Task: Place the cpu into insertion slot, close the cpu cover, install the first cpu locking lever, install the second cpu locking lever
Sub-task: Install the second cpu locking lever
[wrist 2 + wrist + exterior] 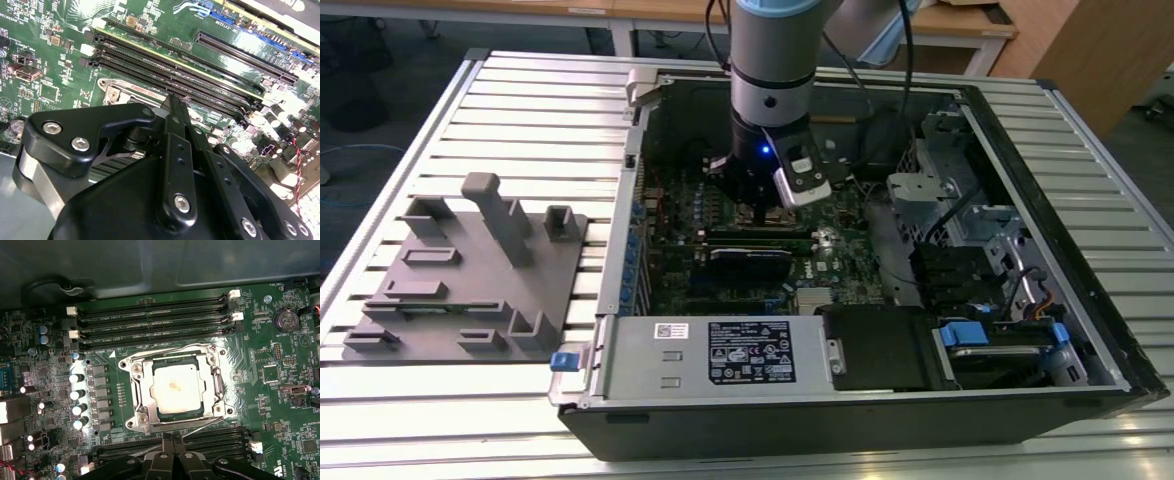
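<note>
1. Slatted metal table (520,110) carries an open computer case (854,400) lying on its side, so you get the motherboard (720,210) facing up at the arm; a grey fixture block (467,270) sits apart on the exterior view's left.
2. You have the gripper (765,215) lowered deep inside the case, just above the board near its middle.
3. Look at the first wrist view: the cpu (176,387) already lies flat in the insertion slot (175,422), its dull silver top showing through the cut-out.
4. Over it, the cpu cover (141,387) appears folded down, its shiny frame bordering the chip, which would keep it seated.
5. Thin wire locking levers (200,346) run along the socket edges; whether they are hooked you cannot judge.
6. In both wrist views the black fingers (172,452) press together with no gap and nothing between them, a narrow tip that suits pushing a lever.
7. That tip hangs at the socket's edge beside the memory slots (150,315).
</note>
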Motion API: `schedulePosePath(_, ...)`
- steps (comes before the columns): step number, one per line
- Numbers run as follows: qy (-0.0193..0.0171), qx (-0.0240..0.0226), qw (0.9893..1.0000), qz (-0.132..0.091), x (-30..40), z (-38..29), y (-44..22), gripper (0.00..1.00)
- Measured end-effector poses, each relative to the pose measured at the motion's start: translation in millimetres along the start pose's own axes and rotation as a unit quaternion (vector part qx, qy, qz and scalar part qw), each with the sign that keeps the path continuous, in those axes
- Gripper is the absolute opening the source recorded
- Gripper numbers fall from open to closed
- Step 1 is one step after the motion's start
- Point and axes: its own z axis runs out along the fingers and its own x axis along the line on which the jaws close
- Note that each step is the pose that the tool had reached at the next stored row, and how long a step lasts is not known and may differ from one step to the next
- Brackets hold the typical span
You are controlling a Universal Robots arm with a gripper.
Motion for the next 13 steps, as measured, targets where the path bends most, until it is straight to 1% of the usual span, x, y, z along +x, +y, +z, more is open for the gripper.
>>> schedulePosePath(13, 0.0001, -0.0003, 1.0, 0.0, 0.0, 0.8, 0.0, 0.1)
